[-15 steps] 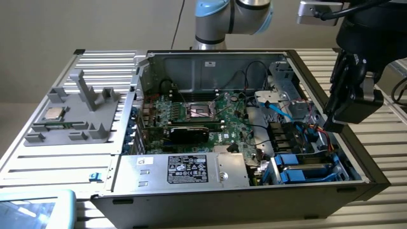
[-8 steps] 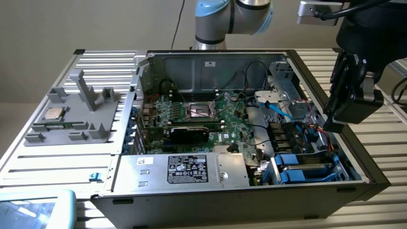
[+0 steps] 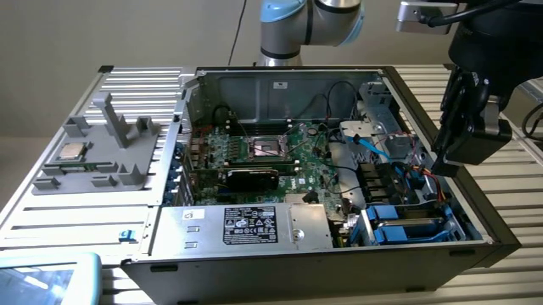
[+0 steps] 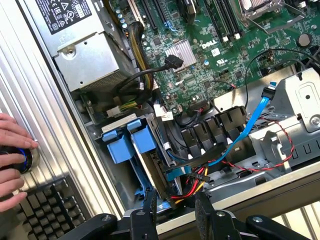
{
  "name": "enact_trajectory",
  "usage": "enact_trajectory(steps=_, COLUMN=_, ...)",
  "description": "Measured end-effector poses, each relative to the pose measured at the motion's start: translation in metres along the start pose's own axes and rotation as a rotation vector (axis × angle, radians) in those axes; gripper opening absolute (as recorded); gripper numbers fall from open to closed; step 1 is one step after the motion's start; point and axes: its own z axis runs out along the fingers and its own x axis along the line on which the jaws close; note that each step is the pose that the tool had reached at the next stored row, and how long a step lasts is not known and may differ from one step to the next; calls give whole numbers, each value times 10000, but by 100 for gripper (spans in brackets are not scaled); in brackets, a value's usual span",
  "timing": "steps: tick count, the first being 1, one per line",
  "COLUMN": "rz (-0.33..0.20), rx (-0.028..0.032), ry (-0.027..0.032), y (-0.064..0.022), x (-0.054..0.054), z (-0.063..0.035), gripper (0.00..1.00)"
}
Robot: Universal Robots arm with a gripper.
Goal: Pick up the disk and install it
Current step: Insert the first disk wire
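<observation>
The disk (image 3: 409, 223), grey metal in a bright blue carrier, sits in the drive bay at the front corner of the open computer case (image 3: 475, 251), on the exterior view's right. In the wrist view its blue carrier tabs (image 4: 129, 142) stick out of the bay just beyond my fingertips. My black gripper (image 3: 447, 166) hangs above the case's wall on the exterior view's right, a little behind the bay. In the wrist view the gripper (image 4: 177, 212) is open. Between its fingers (image 4: 150, 212) I see only the case edge and red and yellow wires.
A silver power supply (image 3: 246, 225) with a black label lies beside the bay. The green motherboard (image 3: 271, 159) fills the case's middle. A loose blue cable (image 4: 250, 117) crosses near the bay. A grey fixture holding a CPU chip (image 3: 72, 151) stands outside. A person's hand (image 4: 12, 150) rests beside a keyboard (image 4: 45, 212).
</observation>
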Motion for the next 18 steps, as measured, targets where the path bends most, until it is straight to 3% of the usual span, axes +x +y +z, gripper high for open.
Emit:
enact_trajectory(steps=2, rz=10, rx=-36, ry=-76, y=-12, x=26, z=1, gripper=44)
enact_trajectory(steps=4, rz=26, rx=-118, ry=-250, y=-31, x=66, z=5, gripper=44)
enact_trajectory(steps=6, rz=46, rx=-228, ry=-485, y=-48, x=104, z=7, gripper=44)
enact_trajectory(steps=8, rz=70, rx=-359, ry=-764, y=-62, x=136, z=10, gripper=44)
enact_trajectory(steps=10, rz=85, rx=-452, ry=-962, y=-76, x=171, z=13, gripper=44)
enact_trajectory(steps=11, rz=78, rx=-479, ry=-1019, y=-82, x=186, z=13, gripper=44)
enact_trajectory(steps=13, rz=35, rx=-504, ry=-1071, y=-91, x=212, z=19, gripper=44)
enact_trajectory(steps=18, rz=-566, rx=-560, ry=-1099, y=-92, x=222, z=54, gripper=44)
